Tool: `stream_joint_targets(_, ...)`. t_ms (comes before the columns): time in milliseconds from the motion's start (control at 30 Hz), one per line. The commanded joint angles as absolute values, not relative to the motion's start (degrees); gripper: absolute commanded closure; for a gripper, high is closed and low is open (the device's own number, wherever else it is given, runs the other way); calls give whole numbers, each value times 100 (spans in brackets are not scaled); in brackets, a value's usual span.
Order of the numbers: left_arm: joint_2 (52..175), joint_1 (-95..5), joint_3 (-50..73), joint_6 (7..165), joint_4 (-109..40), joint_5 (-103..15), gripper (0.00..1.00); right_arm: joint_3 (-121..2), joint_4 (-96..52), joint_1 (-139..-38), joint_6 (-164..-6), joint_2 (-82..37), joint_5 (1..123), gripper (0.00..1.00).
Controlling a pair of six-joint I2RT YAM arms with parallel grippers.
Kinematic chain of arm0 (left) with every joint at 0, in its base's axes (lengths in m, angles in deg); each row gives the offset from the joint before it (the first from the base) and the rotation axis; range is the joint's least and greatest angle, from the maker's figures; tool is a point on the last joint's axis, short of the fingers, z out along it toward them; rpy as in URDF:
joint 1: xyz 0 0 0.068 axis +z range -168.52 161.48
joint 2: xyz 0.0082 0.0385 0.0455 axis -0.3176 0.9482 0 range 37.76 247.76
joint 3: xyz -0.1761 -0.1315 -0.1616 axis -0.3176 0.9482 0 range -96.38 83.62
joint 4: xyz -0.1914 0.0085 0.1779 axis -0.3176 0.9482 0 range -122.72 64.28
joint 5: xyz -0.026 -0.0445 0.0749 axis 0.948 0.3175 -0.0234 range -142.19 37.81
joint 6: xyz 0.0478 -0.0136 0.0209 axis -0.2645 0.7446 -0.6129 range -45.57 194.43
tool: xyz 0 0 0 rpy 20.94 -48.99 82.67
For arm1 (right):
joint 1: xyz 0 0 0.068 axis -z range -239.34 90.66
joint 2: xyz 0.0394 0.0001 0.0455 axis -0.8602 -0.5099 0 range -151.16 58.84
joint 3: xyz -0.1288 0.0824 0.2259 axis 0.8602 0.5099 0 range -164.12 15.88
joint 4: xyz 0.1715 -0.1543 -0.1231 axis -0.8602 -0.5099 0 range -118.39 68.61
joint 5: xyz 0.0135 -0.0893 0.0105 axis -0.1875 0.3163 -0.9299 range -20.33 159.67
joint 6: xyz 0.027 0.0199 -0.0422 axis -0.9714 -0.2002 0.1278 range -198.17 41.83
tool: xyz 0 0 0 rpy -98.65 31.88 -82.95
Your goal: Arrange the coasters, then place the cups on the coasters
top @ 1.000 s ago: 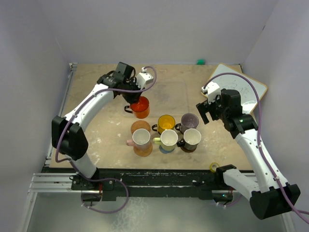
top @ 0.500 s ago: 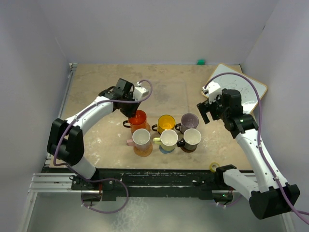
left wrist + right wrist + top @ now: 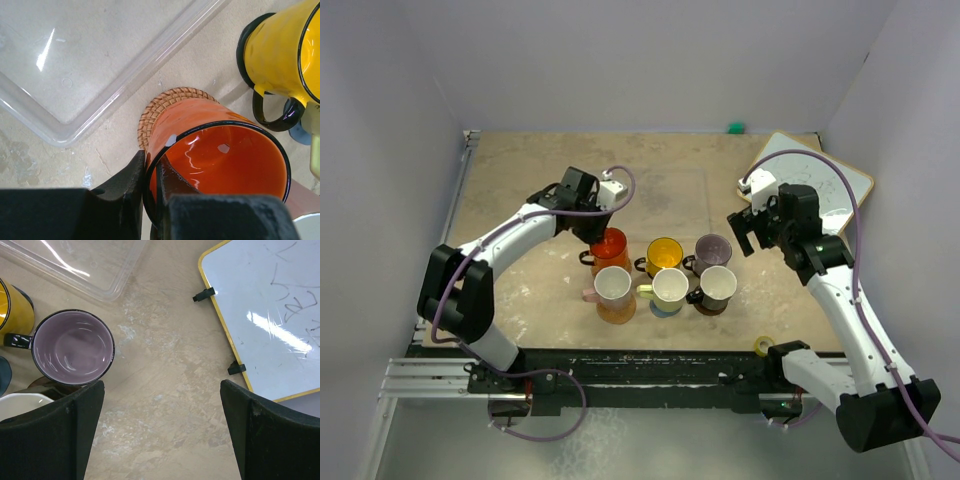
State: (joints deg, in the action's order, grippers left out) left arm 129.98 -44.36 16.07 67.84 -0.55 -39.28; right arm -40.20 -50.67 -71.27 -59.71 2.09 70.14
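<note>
Glossy red-orange mug (image 3: 200, 125), black-rimmed, over a woven wicker coaster (image 3: 156, 106), frame centre. Left gripper (image 3: 152, 187) clamped on its rim. Clear plastic tray (image 3: 75, 60) upper left, yellow mug (image 3: 272, 50) upper right. Right gripper (image 3: 160, 430) spread wide, empty.

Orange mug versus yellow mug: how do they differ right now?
The orange mug is pinched at its rim by the left gripper; the yellow mug stands free. The orange mug is above a woven coaster; under the yellow mug a black coaster shows. Both have black rims.
</note>
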Motion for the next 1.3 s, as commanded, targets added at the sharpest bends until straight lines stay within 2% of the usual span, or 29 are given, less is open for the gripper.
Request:
stream_joint_targets(0, 12972, -4536, 1655, 6841, -406, -3774, 97, -4046, -4914, -7103, -5953, 241, 6949, 0)
stream_joint_targets(933, 13171, -4723, 1752, 6636, -327, -3984, 97, -4036, -4925, -7103, -5921, 248, 6927, 0)
stream_joint_targets(1267, 13118, -4752, 1833, 6616, -373, -3989, 87, -4029, -4929, -7103, -5915, 249, 6923, 0)
